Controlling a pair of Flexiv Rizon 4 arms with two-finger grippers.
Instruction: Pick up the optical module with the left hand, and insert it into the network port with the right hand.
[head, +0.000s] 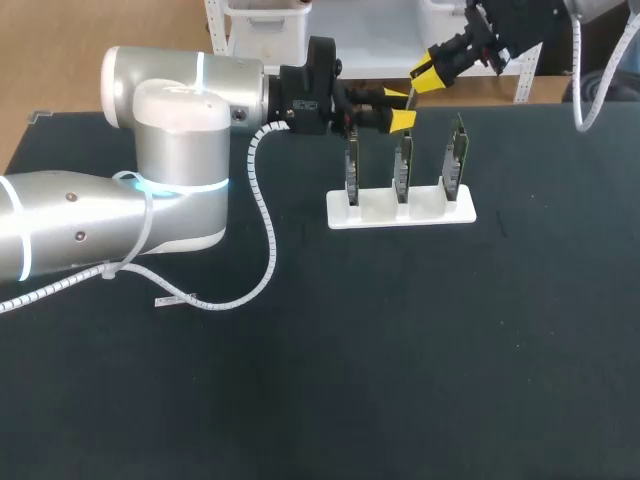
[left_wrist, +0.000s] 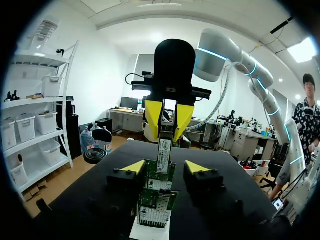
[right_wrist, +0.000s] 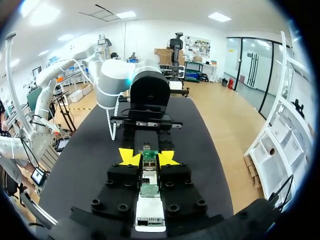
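Table (head: 400, 350), port boards (head: 402, 175) near far edge

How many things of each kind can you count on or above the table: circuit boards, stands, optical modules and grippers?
green circuit boards: 3
white stand: 1
optical module: 1
grippers, the left gripper and the right gripper: 2
Total: 7
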